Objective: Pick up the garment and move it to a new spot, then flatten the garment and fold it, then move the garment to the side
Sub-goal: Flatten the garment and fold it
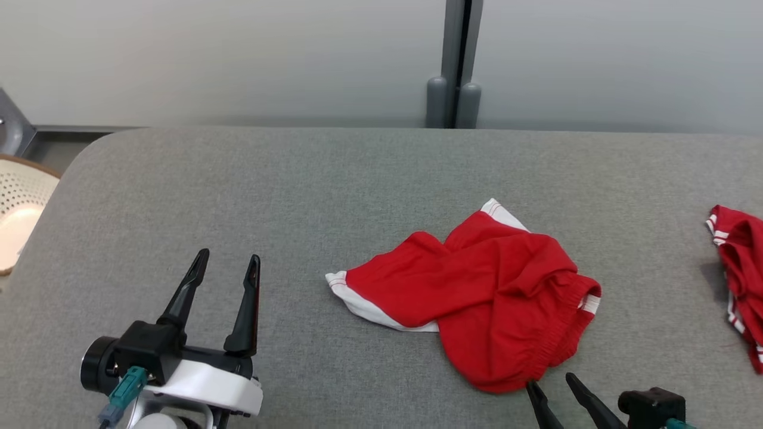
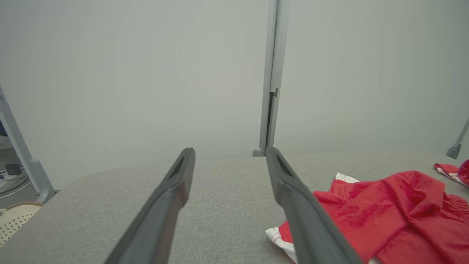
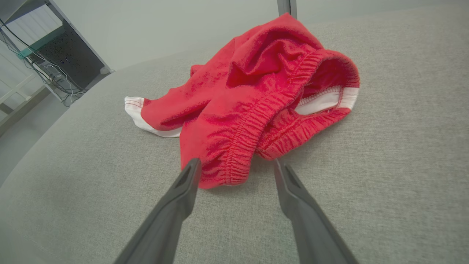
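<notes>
A crumpled red garment [image 1: 483, 292] with white trim and an elastic waistband lies on the grey table [image 1: 334, 190], right of centre. It shows in the left wrist view as the garment [image 2: 395, 212] at lower right, and in the right wrist view as the garment [image 3: 256, 91] straight ahead. My right gripper [image 1: 551, 380] stands open at the garment's near edge, its fingers astride the waistband's lowest fold in the right wrist view [image 3: 236, 164]. Open and holding nothing, my left gripper [image 1: 229, 257] hovers well to the garment's left, fingers [image 2: 176, 183] pointing level toward the back wall.
A second red garment with white stripes [image 1: 739, 268] lies at the table's right edge. A pale perforated basket [image 1: 21, 208] sits off the table's left end. A grey post [image 1: 456, 65] stands behind the table against the wall.
</notes>
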Available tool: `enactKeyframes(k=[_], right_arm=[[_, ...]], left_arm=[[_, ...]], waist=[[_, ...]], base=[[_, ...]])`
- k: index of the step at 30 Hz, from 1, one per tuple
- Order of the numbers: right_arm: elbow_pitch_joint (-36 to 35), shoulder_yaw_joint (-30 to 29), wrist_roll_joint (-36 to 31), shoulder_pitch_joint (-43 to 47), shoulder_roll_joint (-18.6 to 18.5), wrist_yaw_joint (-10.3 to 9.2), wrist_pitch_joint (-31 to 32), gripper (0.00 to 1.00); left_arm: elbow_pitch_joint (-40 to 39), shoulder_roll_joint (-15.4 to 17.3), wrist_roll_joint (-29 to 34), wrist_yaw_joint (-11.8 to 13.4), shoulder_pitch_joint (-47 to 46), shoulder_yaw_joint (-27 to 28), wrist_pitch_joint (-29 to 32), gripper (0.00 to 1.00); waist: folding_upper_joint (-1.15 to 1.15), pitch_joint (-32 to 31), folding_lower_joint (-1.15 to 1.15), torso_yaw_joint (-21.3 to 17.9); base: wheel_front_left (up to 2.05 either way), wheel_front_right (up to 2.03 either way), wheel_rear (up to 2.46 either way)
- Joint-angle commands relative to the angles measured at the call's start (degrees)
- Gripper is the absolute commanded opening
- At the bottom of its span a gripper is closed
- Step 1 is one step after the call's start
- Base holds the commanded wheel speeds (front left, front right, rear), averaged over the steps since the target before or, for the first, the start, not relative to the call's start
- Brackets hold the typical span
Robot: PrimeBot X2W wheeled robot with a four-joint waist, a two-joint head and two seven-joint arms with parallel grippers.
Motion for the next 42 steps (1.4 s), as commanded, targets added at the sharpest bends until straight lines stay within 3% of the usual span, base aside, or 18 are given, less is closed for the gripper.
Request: enactKeyframes(k=[1,6,7,8,9,17,24,30,37,38,39,40,42], right_arm=[[1.3,0.3,0.4,-1.8,-0.2,-0.01,-0.6,1.00],[7.0,2.2,1.8,-5.3,-0.4,-0.01,-2.0,1.00],[7.6,2.7,2.1,-5.8,-0.7,-0.01,-2.3,0.53],[7.9,2.8,2.3,-6.3,-0.9,-0.01,-2.8,0.13],[8.0,2.8,2.5,-6.5,-1.2,-0.01,-3.1,0.00],[-0.1,1.8,1.8,-6.1,-3.8,-0.01,-6.4,0.00],[-6.1,-5.8,0.1,-9.6,-5.9,-0.01,-4.5,0.00],[-2.3,-9.8,1.7,-16.9,-8.9,-0.01,-3.1,0.00],[6.4,-8.0,4.4,-23.3,-12.3,-0.01,-2.3,0.02],[8.0,-7.7,4.8,-23.8,-12.8,-0.01,-2.6,0.38],[9.4,-7.5,5.4,-24.2,-13.0,-0.01,-3.1,0.82],[10.2,-7.2,5.7,-24.3,-13.2,-0.01,-3.7,1.00],[11.4,-6.9,6.2,-24.1,-13.3,-0.01,-5.2,1.00]], left_arm=[[0.2,0.1,0.4,-0.2,-1.4,0.0,-0.3,1.00],[1.1,-0.4,0.6,-0.3,-2.4,-0.5,-1.1,1.00],[1.2,-0.5,0.6,-0.3,-2.6,-0.6,-1.1,1.00],[1.3,-0.5,0.6,-0.3,-2.7,-0.6,-1.3,1.00],[1.5,-0.6,0.6,-0.2,-2.8,-0.6,-1.4,1.00],[1.8,-0.7,0.5,0.1,-3.4,-0.5,-2.0,1.00],[1.8,-1.0,0.7,0.1,-5.0,-0.7,-2.4,1.00],[1.6,-1.6,1.0,-0.6,-7.9,-1.3,-2.7,1.00],[2.7,-3.3,1.5,-1.3,-10.7,-1.9,-3.2,1.00],[3.0,-3.4,1.6,-1.4,-11.0,-1.9,-3.2,1.00],[3.3,-3.6,1.7,-1.4,-11.3,-1.8,-3.3,1.00],[3.4,-3.9,1.7,-1.4,-11.6,-1.7,-3.4,1.00],[3.7,-4.1,1.8,-1.3,-11.8,-1.4,-3.4,1.00]], waist=[[0.00,2.2,0.00,1.8],[0.00,3.2,0.00,2.8],[0.00,3.2,0.00,2.9],[0.00,3.3,0.00,3.0],[0.00,3.4,0.00,3.0],[0.00,3.6,0.00,2.0],[0.00,5.5,0.00,1.4],[0.00,10.6,0.00,2.3],[0.00,14.3,0.00,3.3],[0.00,14.5,0.00,3.3],[0.00,14.7,0.00,3.3],[0.00,14.8,0.00,3.3],[0.00,14.7,0.00,2.8]], base=[[0.00,0.00,0.00],[0.00,0.00,0.00],[0.00,0.00,0.00],[0.00,0.00,0.00],[0.00,0.00,0.00],[0.00,0.00,0.00],[0.00,0.00,0.00],[0.00,0.00,0.00],[0.00,0.00,0.00],[0.00,0.00,0.00],[0.00,0.00,0.00],[0.00,0.00,0.00],[0.00,0.00,0.00]])
